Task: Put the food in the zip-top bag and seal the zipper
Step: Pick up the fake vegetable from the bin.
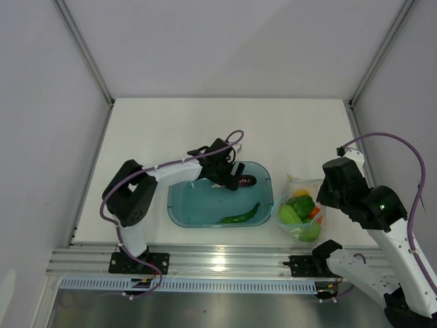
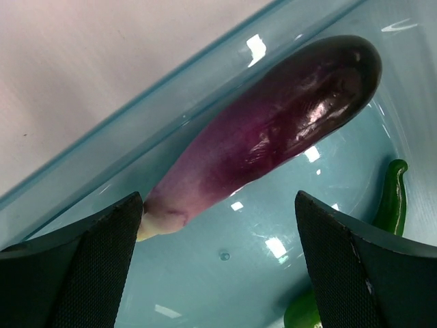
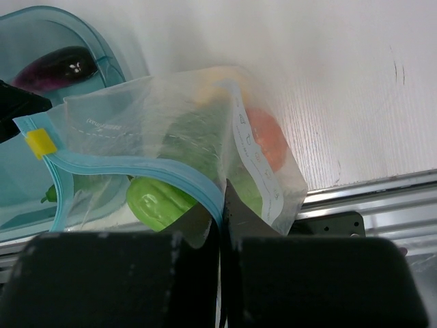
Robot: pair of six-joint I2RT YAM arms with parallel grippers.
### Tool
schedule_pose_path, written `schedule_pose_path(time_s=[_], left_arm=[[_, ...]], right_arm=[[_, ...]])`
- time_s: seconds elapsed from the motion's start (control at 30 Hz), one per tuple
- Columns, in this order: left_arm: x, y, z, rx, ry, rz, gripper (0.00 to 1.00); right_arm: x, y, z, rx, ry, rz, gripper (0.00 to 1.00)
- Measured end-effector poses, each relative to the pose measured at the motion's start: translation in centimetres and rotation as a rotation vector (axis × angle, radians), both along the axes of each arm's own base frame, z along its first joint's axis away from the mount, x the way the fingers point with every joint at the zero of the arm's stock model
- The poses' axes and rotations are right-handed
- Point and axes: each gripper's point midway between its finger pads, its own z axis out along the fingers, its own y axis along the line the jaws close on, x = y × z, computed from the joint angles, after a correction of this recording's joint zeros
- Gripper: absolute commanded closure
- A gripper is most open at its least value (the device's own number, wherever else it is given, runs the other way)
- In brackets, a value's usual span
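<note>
Nearest to me is the metal rail (image 1: 225, 258) at the counter's edge, where both arms are bolted. Just behind it, on the right, the zip-top bag (image 1: 301, 213) lies on the white counter (image 1: 205, 130) with little room between it and the rail. The right fingers (image 1: 323, 199) are closed flat on the bag's edge, at one end of the zipper (image 3: 136, 167). From there the teal strip runs in a curve toward the tub (image 1: 183, 205), with a yellow slider (image 3: 39, 142) at the other end. Only the right wrist view shows this strip and the grip clearly. Through the clear plastic it also shows a green pepper (image 3: 157, 201) low down and an orange-red tomato (image 3: 265, 140) behind. In the blue tub, left of the bag, a dark green chili (image 1: 241, 216) lies near the front wall, its long axis slanting up to the right. Farther back, the purple eggplant (image 2: 273, 130) lies along the far wall, its long axis parallel to it. The left fingers (image 1: 231, 176) hang over it, spread wide and holding nothing. From above they hide only the middle of the eggplant. The left wrist view shows its pale stem end just beside one finger and its dark round end pointing away. I cannot tell if they touch. Beyond the tub the counter is bare up to the back wall (image 1: 225, 48).
</note>
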Motion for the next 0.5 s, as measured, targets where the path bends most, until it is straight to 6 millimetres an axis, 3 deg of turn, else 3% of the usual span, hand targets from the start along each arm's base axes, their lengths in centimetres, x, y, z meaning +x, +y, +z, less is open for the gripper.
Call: schedule_pose_path(time_s=[0.2, 0.33, 0.5], left_arm=[[-0.2, -0.7, -0.2, -0.037, 0.007, -0.028, 0.11], [-1.6, -0.7, -1.5, -0.062, 0.051, -0.036, 0.15], [-2.1, -1.1, -1.5, -0.108, 0.07, -0.026, 0.35]], right_arm=[[0.1, 0.2, -0.1, 0.002, 0.006, 0.003, 1.0], [0.2, 0.3, -0.2, 0.001, 0.01, 0.005, 1.0], [0.3, 0.4, -0.1, 0.008, 0.009, 0.009, 1.0]])
